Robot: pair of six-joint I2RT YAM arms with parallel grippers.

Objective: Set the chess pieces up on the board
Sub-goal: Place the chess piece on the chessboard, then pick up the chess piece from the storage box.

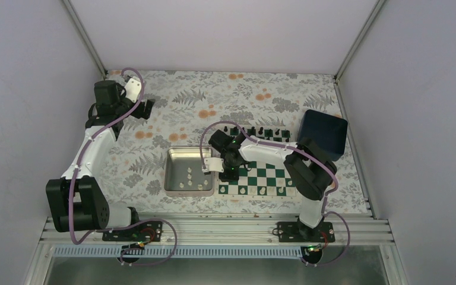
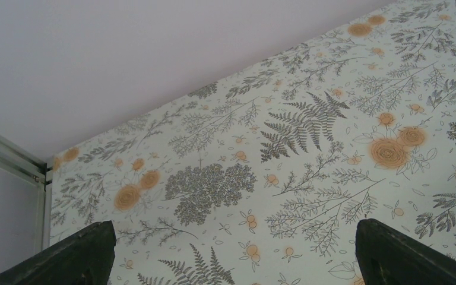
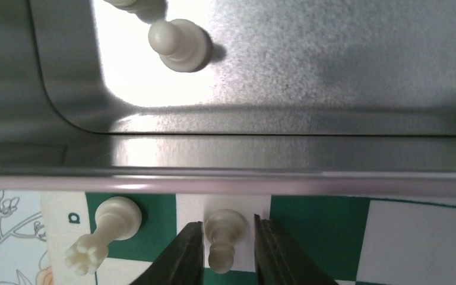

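Observation:
The green-and-white board [image 1: 270, 175] lies right of centre, with black chess pieces [image 1: 261, 130] along its far row and a few cream ones [image 1: 261, 190] along the near row. My right gripper [image 3: 228, 224] is low over the board's left edge. Its jaws straddle a cream pawn [image 3: 225, 237] standing on a white square, with a thin gap on each side. A cream rook [image 3: 110, 228] stands on the green square beside it. My left gripper [image 2: 233, 224] is wide open and holds nothing, over the patterned cloth at the far left [image 1: 148, 108].
A silver metal tray [image 1: 172, 172] touches the board's left side and holds several loose cream pieces [image 1: 189, 178]. Its rim [image 3: 273, 181] runs just beyond the right fingers. A dark blue box [image 1: 323, 133] stands at the board's far right corner. Walls enclose the table.

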